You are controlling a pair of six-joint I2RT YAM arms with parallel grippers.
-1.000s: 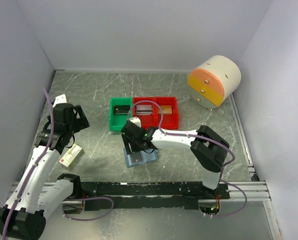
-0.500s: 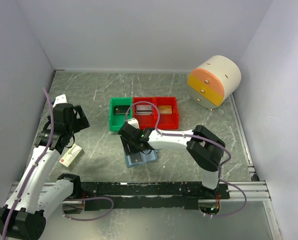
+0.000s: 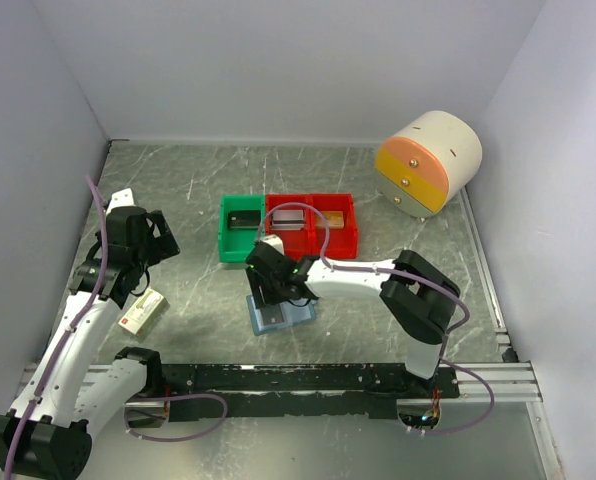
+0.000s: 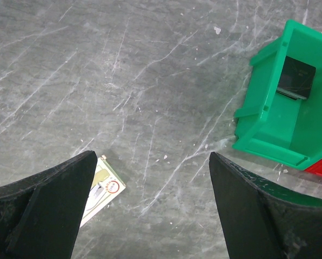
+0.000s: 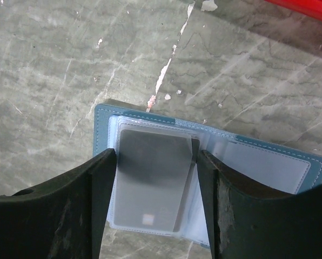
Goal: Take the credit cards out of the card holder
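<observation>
The card holder (image 3: 281, 316) lies open on the table, slate-blue outside and pale blue with clear sleeves inside (image 5: 269, 162). A dark grey credit card (image 5: 150, 178) sits in the top sleeve, and the edge of a second one peeks out on its right. My right gripper (image 5: 156, 152) is low over the holder (image 3: 271, 290), its jaws apart and straddling the grey card, with both pads right at the sleeve's side edges. I cannot tell whether they press on it. My left gripper (image 3: 158, 240) hangs wide open over bare table (image 4: 153, 156), holding nothing.
A green bin (image 3: 240, 228) holding a dark card (image 4: 296, 78) stands beside two red bins (image 3: 313, 225) behind the holder. A cream-and-red small box (image 3: 143, 310) lies under the left arm. A round cream and orange drawer unit (image 3: 428, 160) stands at the back right.
The right gripper's jaws have narrowed around the grey card while the arm shifted slightly over the holder. The left arm has not moved.
</observation>
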